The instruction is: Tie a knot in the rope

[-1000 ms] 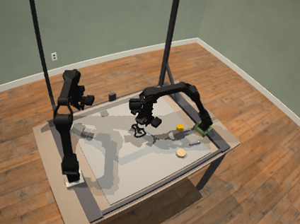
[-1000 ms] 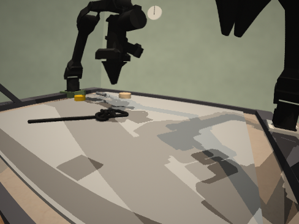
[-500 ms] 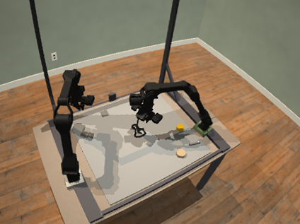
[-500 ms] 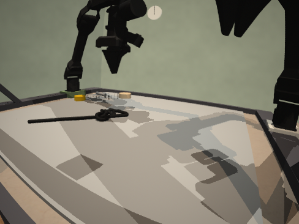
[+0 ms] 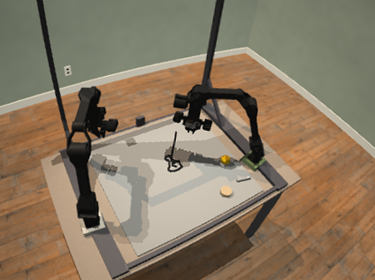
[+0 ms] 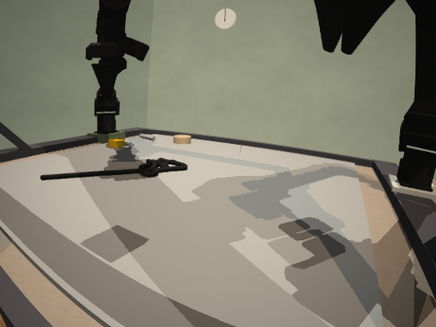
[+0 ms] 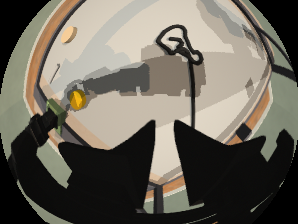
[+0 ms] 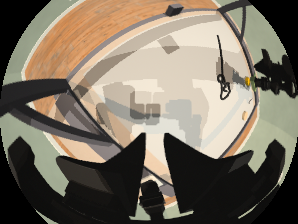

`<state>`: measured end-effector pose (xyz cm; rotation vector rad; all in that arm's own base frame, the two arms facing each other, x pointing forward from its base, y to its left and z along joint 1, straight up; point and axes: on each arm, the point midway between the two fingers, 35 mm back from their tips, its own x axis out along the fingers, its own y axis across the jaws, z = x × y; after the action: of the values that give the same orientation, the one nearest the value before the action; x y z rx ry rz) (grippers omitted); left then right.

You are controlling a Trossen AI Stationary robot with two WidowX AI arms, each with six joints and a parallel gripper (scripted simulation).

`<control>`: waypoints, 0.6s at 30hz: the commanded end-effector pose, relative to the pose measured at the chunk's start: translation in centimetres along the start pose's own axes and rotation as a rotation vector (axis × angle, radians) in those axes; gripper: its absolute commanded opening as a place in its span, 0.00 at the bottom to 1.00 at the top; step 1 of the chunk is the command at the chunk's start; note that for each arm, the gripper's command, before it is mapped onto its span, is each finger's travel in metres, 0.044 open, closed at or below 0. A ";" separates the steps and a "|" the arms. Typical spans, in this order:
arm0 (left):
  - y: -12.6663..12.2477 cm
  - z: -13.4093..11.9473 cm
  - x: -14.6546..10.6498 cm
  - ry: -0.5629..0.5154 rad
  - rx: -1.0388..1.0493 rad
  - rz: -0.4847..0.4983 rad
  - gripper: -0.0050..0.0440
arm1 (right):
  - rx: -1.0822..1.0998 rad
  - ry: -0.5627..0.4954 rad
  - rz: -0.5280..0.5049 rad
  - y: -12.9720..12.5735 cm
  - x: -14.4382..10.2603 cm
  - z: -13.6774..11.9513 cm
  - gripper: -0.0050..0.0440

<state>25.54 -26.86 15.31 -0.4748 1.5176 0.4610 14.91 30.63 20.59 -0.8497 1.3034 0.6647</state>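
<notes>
The black rope (image 5: pixel 173 162) lies on the table mat with a knotted loop and a straight tail running toward the far edge. It also shows in the exterior view (image 6: pixel 152 167), in the left wrist view (image 7: pixel 178 42) and far off in the right wrist view (image 8: pixel 222 79). My left gripper (image 5: pixel 190 130) (image 7: pixel 164 124) hangs in the air above the tail's far end, fingers close together with nothing between them. My right gripper (image 5: pixel 107 124) (image 8: pixel 154 136) is raised high at the table's left side, well away from the rope, fingers close together and empty.
A yellow block (image 5: pixel 225 159) sits near the left arm's green mount (image 5: pixel 253 162). A tan disc (image 5: pixel 226 191) and a small pale cylinder (image 5: pixel 243 178) lie near the right edge. A dark cube (image 5: pixel 140 120) stands at the far edge, and a grey shadow lies below the right arm.
</notes>
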 end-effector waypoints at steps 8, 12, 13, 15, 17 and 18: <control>2.6 -5.3 -0.9 0.000 -0.188 -0.014 0.28 | 0.007 -0.024 0.004 -0.2 -0.8 -0.1 0.28; 2.6 -5.3 -0.9 0.000 -0.188 -0.014 0.28 | 0.007 -0.024 0.004 -0.2 -0.8 -0.1 0.28; 2.6 -5.3 -0.9 0.000 -0.188 -0.014 0.28 | 0.007 -0.024 0.004 -0.2 -0.8 -0.1 0.28; 2.6 -5.3 -0.9 0.000 -0.188 -0.014 0.28 | 0.007 -0.024 0.004 -0.2 -0.8 -0.1 0.28; 2.6 -5.3 -0.9 0.000 -0.176 -0.014 0.28 | 0.007 -0.024 0.004 -0.2 -0.8 -0.1 0.28; 2.6 -5.3 -0.9 0.000 -0.161 -0.014 0.28 | 0.007 -0.024 0.004 -0.2 -0.8 -0.1 0.28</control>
<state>19.68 -27.69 15.57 -0.6102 1.4844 0.6083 14.91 30.63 20.59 -0.8497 1.3034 0.6647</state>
